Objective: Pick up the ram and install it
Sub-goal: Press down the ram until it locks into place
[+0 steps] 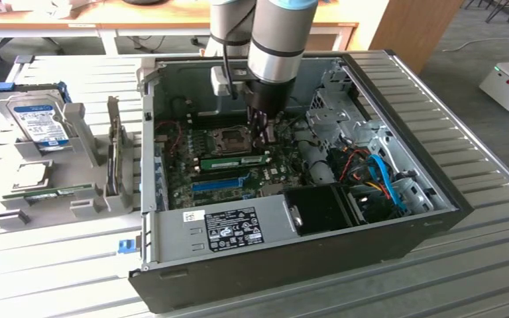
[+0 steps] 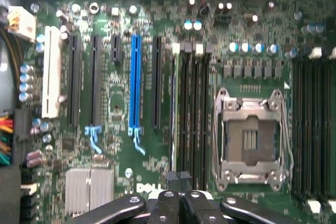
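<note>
One thin green ram (image 1: 235, 159) lies slotted beneath the closed, empty pincer (image 2: 180, 201).

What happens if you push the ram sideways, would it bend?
Probably stiff, not floppy: the ram is a thin flat green board. Likely light for its length. Standing on edge in the motherboard, a sideways shove might crack it.

Your arm (image 1: 277, 46) hangs straight down, wrist vertical, with the tool (image 1: 262, 132) pointing downward; in the wrist view its fingers (image 2: 169, 203) are pressed together, closed.
</note>
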